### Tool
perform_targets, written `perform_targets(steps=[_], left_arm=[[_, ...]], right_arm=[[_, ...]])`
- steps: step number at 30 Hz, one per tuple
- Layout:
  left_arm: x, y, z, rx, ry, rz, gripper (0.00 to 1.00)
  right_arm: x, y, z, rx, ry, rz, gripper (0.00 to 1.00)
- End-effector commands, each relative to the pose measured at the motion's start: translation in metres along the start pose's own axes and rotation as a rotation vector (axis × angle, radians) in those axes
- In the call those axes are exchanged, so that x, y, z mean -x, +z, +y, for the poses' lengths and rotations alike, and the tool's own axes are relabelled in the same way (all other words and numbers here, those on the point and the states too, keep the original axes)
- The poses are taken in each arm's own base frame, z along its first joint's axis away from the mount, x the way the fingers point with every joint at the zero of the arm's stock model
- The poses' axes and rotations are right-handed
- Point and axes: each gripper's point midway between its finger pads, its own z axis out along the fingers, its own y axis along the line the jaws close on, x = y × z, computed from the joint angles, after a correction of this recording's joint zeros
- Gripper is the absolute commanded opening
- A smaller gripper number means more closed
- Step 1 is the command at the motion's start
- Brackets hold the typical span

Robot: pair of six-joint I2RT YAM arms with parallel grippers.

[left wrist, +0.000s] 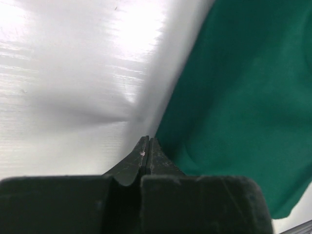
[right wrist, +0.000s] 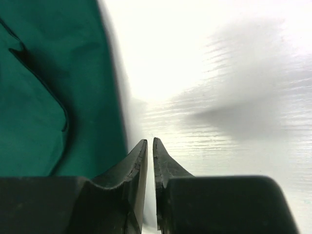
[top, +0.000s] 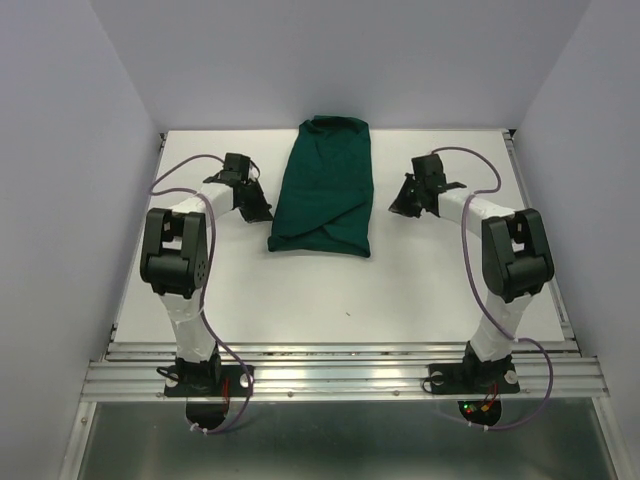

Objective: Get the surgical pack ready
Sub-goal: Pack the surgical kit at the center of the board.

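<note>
Pincer, left point(left wrist: 147, 142): closed, its two black fingers pressed flat together to the tips, nothing between them. It sits low over the white worktop point(top: 300, 300), turned inward toward the drape.

Pincer, right point(right wrist: 149, 142): fingers stand a thin slit apart, with bare worktop showing through the gap. Nothing is held. It is also low and turned inward.

Surgical pack, one item in view: dark green cloth drape point(top: 322, 188). It is folded into a long bundle whose long side runs near to far. It lies flat on the far middle of the worktop, between the two pincers. At the near end its flaps cross over each other. The far end reaches close to the worktop's far edge.

Drape relative to left pincer: the cloth lies to the right of it. In the left wrist view the drape's left edge runs just beside the closed tips and fills the right side of the picture. Contact cannot be told. From above, this pincer stands at the drape's left edge, toward its near end.

Drape relative to right pincer: the cloth lies to the left of it, a dark fold line showing on its surface. A narrow strip of bare worktop separates the tips from the drape's right edge, so they are near but apart. From above, this pincer stands about midway along that edge.
</note>
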Motion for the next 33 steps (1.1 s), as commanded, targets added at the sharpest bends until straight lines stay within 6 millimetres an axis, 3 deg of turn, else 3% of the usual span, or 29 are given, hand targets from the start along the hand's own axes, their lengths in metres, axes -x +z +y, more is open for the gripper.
perform_targets(steps=[1, 6, 11, 13, 16, 19, 20, 21, 23, 26, 29, 30, 33], left_arm=[[0.011, -0.001, -0.011, -0.016, -0.003, -0.023, 0.0], [-0.012, -0.001, -0.021, -0.017, 0.034, 0.002, 0.0], [-0.041, -0.01, -0.045, -0.04, 0.079, 0.013, 0.0], [-0.066, -0.01, -0.06, -0.052, 0.121, 0.042, 0.0], [-0.102, -0.013, -0.081, -0.074, 0.157, 0.083, 0.0], [-0.127, -0.019, -0.098, -0.107, 0.168, 0.099, 0.0], [-0.143, -0.021, -0.109, -0.123, 0.199, 0.116, 0.0], [-0.149, -0.023, -0.115, -0.133, 0.214, 0.122, 0.0], [-0.171, -0.026, -0.128, -0.154, 0.269, 0.159, 0.0], [-0.193, -0.036, -0.141, -0.217, 0.37, 0.221, 0.0], [-0.188, -0.057, -0.14, -0.212, 0.407, 0.198, 0.0], [-0.174, -0.068, -0.133, -0.192, 0.394, 0.17, 0.0], [-0.134, -0.084, -0.112, -0.153, 0.357, 0.1, 0.0]], right_arm=[[-0.012, 0.006, 0.009, 0.062, -0.026, 0.056, 0.14], [-0.039, 0.018, 0.024, 0.08, -0.085, 0.127, 0.14], [-0.046, 0.017, 0.036, 0.115, -0.119, 0.146, 0.14], [-0.043, 0.016, 0.038, 0.113, -0.136, 0.147, 0.14], [-0.025, 0.008, 0.03, 0.042, -0.192, 0.083, 0.16], [0.007, -0.003, -0.007, -0.151, -0.244, 0.009, 0.18], [0.024, -0.007, -0.03, -0.231, -0.227, -0.018, 0.18], [0.028, -0.013, -0.047, -0.29, -0.222, -0.004, 0.18], [0.054, -0.028, -0.073, -0.37, -0.184, -0.053, 0.18], [0.073, -0.046, -0.07, -0.378, -0.177, -0.117, 0.19], [0.081, -0.065, -0.035, -0.227, -0.183, -0.13, 0.18], [0.085, -0.073, -0.023, -0.173, -0.173, -0.156, 0.18], [0.07, -0.086, 0.013, 0.002, -0.163, -0.144, 0.19]])
